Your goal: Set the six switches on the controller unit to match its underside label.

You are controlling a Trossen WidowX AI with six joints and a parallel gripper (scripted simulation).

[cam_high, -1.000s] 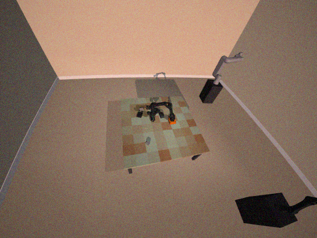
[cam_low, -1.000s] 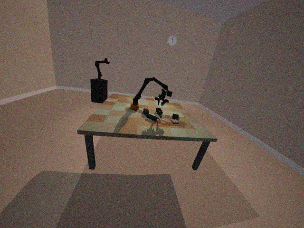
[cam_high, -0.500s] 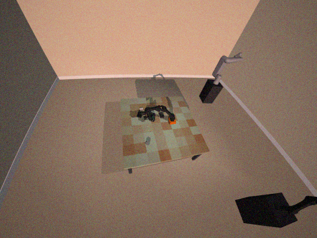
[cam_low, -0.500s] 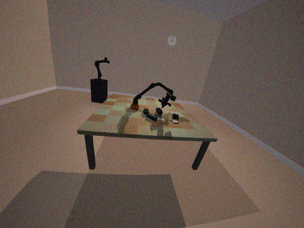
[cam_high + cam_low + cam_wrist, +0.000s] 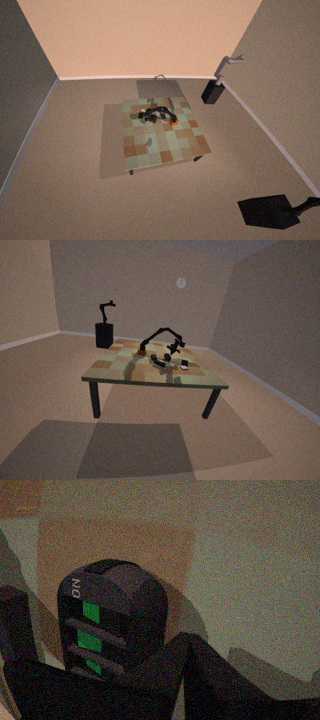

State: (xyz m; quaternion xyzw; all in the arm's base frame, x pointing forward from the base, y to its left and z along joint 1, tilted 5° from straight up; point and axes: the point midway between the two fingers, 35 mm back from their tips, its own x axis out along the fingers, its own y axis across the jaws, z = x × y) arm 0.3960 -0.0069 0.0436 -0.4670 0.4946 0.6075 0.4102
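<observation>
The dark grey controller unit (image 5: pixel 154 118) (image 5: pixel 167 357) (image 5: pixel 147 612) sits on the bench. The wrist view shows its rounded far end with ON printed on it, and three green switch patches in a row below. Its near part is hidden behind my fingers, so the other switches and the underside label are out of sight. My gripper (image 5: pixel 171 353) (image 5: pixel 187 642) is shut and empty. Its joined tips are close above or beside the unit, to its right in the wrist view; contact cannot be told.
A dark block (image 5: pixel 17 625) stands left of the unit in the wrist view. The exterior view shows a long dark part (image 5: pixel 159 363), a black box (image 5: pixel 153 357), another black box (image 5: pixel 184 362) and a white piece (image 5: pixel 184 367) on the patchwork bench (image 5: pixel 116 375).
</observation>
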